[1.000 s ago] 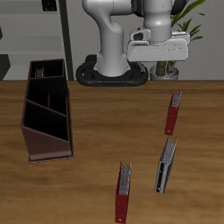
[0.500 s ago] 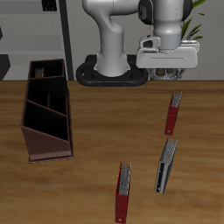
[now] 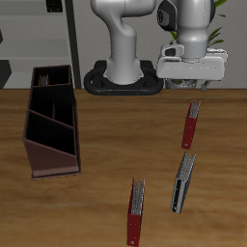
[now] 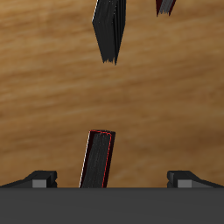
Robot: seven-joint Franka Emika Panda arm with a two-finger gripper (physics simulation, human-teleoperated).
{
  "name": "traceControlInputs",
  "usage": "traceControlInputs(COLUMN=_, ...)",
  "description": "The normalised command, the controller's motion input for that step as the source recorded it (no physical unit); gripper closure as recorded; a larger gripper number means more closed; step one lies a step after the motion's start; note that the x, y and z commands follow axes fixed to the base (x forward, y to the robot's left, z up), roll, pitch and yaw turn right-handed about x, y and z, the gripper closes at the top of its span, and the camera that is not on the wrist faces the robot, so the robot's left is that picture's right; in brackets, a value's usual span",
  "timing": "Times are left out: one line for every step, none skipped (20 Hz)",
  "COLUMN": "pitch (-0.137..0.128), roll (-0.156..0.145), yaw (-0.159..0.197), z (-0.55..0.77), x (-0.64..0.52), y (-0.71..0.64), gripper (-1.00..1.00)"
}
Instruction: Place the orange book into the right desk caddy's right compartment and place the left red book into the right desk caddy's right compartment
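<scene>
The left red book (image 3: 191,123) stands on edge on the table, well back from the front edge. In the wrist view this red book (image 4: 98,159) lies below the open gripper (image 4: 112,179), off-centre between the fingertips (image 4: 39,179). The gripper (image 3: 191,85) hangs above the book without touching it. The right desk caddy (image 3: 50,121), a dark maroon box with dividers, sits far across the table. The orange book is in the caddy.
A second red book (image 3: 136,210) stands near the front edge, with a dark grey-black book (image 3: 182,181) beside it. Both also show in the wrist view, the dark book (image 4: 109,31) and the red one (image 4: 164,7). The robot base (image 3: 123,82) is behind.
The gripper has shifted sideways, away from the caddy, until it is over the left red book. The books and the caddy have not moved.
</scene>
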Motion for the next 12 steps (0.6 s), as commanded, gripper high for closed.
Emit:
traceControlInputs(pitch=-0.048, roll=-0.033, yaw=-0.013, z=-0.18, x=0.02, y=0.11, gripper=-1.0)
traceControlInputs(pitch=0.005, roll=-0.128, yaw=-0.057, z=-0.29, x=0.09, y=0.06, gripper=-1.0)
traceControlInputs(pitch=0.019, roll=0.034, yaw=0.045, z=-0.32, x=0.04, y=0.27, gripper=-1.0)
traceControlInputs(pitch=0.034, roll=-0.006, yaw=0.016, z=-0.36, x=0.02, y=0.15, gripper=-1.0)
traceControlInputs(pitch=0.0, roll=0.0, yaw=0.0, z=0.0, x=-0.05, y=-0.02, gripper=-1.0)
traceControlInputs(pitch=-0.044, roll=-0.07, yaw=0.043, z=-0.48, x=0.02, y=0.26, gripper=-1.0)
traceControlInputs(pitch=0.03, roll=-0.019, yaw=-0.046, z=-0.22, x=0.05, y=0.04, gripper=-1.0)
traceControlInputs(pitch=-0.033, roll=-0.051, yaw=-0.004, z=-0.1, x=0.06, y=0.02, gripper=-1.0)
traceControlInputs(pitch=-0.044, roll=-0.031, yaw=0.048, z=-0.13, x=0.12, y=0.06, gripper=-1.0)
traceControlInputs(pitch=0.096, roll=-0.016, yaw=-0.074, z=-0.27, x=0.16, y=-0.07, gripper=-1.0)
traceControlInputs(pitch=0.0, roll=0.0, yaw=0.0, z=0.0, x=0.0, y=0.0, gripper=-1.0)
traceControlInputs(pitch=0.006, roll=-0.049, yaw=-0.016, z=-0.14, x=0.08, y=-0.01, gripper=-1.0)
